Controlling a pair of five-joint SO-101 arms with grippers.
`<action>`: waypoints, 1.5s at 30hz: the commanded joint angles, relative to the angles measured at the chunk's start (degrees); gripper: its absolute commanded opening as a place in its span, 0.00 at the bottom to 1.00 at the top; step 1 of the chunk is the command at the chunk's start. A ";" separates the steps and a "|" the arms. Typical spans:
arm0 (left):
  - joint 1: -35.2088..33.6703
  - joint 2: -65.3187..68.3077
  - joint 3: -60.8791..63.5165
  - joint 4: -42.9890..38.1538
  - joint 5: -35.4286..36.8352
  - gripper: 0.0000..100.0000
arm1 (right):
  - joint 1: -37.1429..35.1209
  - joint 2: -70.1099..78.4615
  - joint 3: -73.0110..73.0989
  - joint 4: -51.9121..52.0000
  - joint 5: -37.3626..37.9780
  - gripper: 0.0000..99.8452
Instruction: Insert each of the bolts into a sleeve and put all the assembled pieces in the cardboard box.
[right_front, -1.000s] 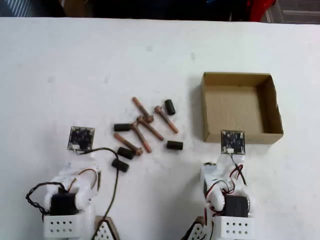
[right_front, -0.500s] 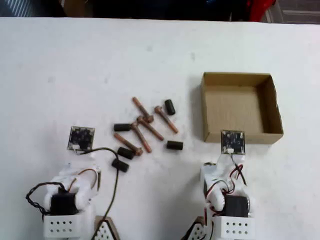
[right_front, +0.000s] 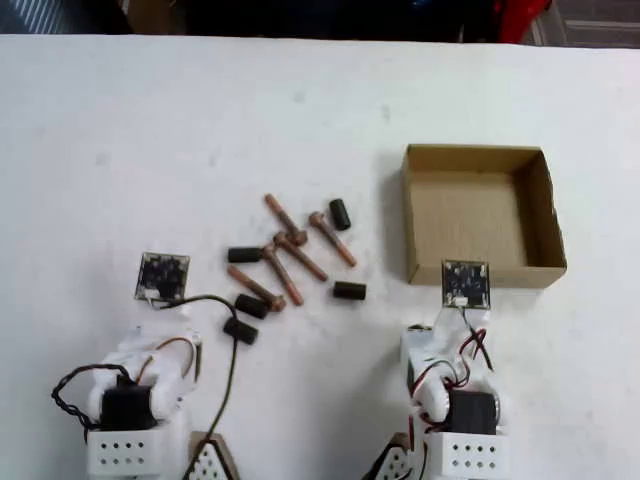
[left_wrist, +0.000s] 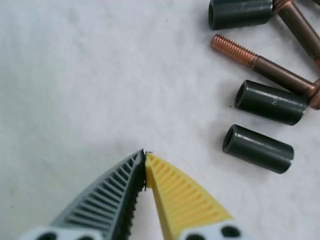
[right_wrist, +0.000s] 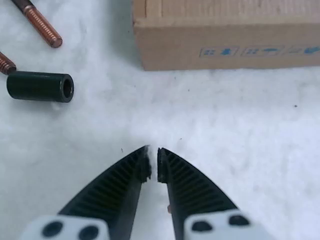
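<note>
Several copper bolts (right_front: 300, 256) and several black sleeves (right_front: 349, 291) lie loose in a cluster at mid-table. The open cardboard box (right_front: 480, 215) stands to their right with nothing in it. My left gripper (left_wrist: 145, 155) is shut and holds nothing; it hovers over bare table, with two sleeves (left_wrist: 257, 149) and a bolt (left_wrist: 260, 67) a short way off. My right gripper (right_wrist: 152, 162) is shut too, its tips nearly touching above the table. A sleeve (right_wrist: 40, 86) and the box wall (right_wrist: 225, 35) lie ahead of it.
Both arm bases sit at the near edge, the left arm (right_front: 130, 400) and the right arm (right_front: 455, 400). A black cable (right_front: 228, 370) runs from the left arm past the nearest sleeve. White table (right_front: 200, 120) stretches bare behind the parts.
</note>
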 joint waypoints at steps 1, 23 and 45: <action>-0.22 -0.31 -0.09 -1.49 0.35 0.02 | 0.04 -0.31 0.53 0.40 -0.53 0.02; -0.22 -0.31 -0.09 -1.49 0.35 0.02 | -0.04 -0.31 0.53 0.40 -0.53 0.02; -0.22 -0.31 -0.09 -1.49 0.35 0.02 | -13.14 -0.22 0.53 -6.81 -0.44 0.02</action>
